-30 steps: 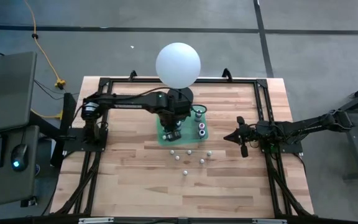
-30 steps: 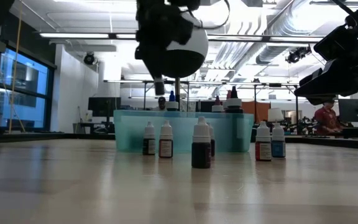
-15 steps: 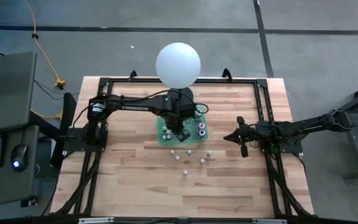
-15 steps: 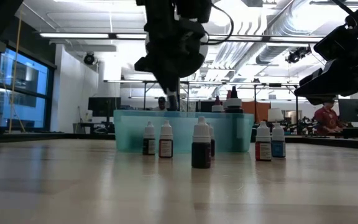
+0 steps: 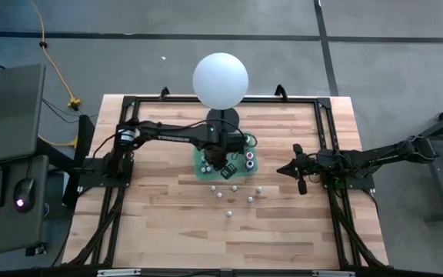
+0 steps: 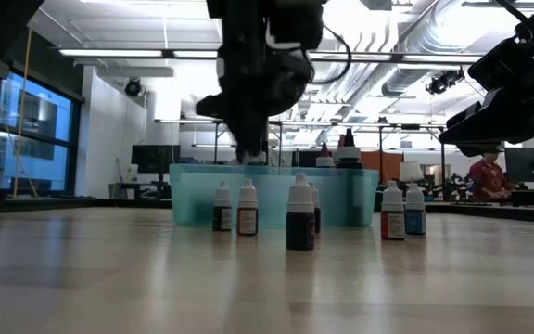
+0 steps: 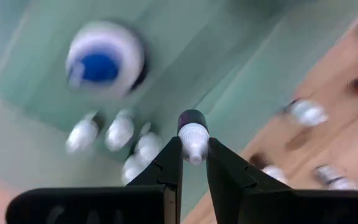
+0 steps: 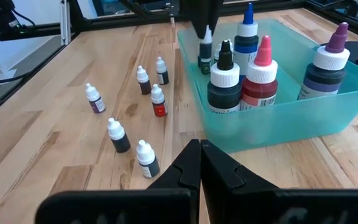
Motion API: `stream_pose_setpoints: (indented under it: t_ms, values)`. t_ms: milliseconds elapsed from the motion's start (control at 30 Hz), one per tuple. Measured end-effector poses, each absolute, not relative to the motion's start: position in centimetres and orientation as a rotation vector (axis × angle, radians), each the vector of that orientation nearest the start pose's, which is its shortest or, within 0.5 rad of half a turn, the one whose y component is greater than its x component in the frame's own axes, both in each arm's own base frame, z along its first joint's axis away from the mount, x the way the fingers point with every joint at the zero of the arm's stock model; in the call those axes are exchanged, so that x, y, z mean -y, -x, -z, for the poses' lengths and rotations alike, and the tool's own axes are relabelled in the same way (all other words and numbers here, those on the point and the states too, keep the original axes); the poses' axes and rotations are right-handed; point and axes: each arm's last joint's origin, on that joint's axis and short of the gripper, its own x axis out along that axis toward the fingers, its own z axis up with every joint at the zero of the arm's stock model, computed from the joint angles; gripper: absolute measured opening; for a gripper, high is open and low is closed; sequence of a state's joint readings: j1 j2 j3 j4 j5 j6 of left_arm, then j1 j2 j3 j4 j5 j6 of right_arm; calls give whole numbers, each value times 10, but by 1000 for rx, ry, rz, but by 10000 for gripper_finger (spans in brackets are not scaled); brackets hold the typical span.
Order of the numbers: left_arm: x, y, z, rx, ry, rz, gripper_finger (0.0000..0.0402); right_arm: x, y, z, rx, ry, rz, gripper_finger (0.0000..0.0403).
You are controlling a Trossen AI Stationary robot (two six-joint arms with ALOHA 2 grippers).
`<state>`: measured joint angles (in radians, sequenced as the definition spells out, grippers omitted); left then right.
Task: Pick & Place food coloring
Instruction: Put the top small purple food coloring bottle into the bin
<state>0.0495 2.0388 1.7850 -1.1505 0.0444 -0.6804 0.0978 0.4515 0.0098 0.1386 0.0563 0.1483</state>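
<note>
Spanning most of the high view, the wooden desk [image 5: 160, 223] carries a black frame, and a big white ball [image 5: 220, 79] on a dark stand sits at its far edge. Near the middle of the desk stands a pale green tub [image 8: 347, 99] holding larger bottles with black, pink, blue and purple tips, plus a few small ones.

From the left side the left arm reaches across so that its pincer [image 7: 194, 163] hangs over the tub. Its fingers are closed tight on a small food coloring bottle [image 7: 193, 135], which has a dark body and a white cap; in the low view this bottle sits level with the tub's rim.

At the right edge of the desk the right arm waits, its pincer [image 8: 200, 163] fully closed on nothing and pointing toward the tub.

Six more small food coloring bottles [image 8: 142, 79] stand upright on the bare wood just beside the tub, on the near side of it, loosely scattered and apart from one another. Their labels show dark, red and blue.
</note>
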Motion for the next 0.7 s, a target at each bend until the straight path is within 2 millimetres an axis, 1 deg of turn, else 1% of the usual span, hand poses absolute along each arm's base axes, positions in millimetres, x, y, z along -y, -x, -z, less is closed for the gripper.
stream_pose_setpoints:
  t_ms: [67, 167, 233, 333, 400, 500, 700]
  values:
    - [-17, -412, -234, -1341, 623, -494, 44, -10, -121, -139, -305, -124, -19, 1]
    - [-17, -412, -231, -1350, 631, -514, 44, -10, -121, -139, -304, -124, -19, 2]
    - [-18, -416, -230, -1311, 649, -524, 44, -10, -121, -139, -303, -124, -18, 2]
    - [-18, -415, -224, -1347, 649, -548, 44, -10, -121, -139, -304, -124, -19, 2]
    - [-18, -420, -218, -1334, 655, -544, 44, -10, -121, -139, -304, -124, -19, 2]
    - [-17, -422, -206, -1371, 650, -554, 44, -10, -121, -139, -304, -124, -18, 3]
    - [-19, -424, -199, -1375, 643, -575, 44, -10, -121, -139, -304, -124, -19, 3]
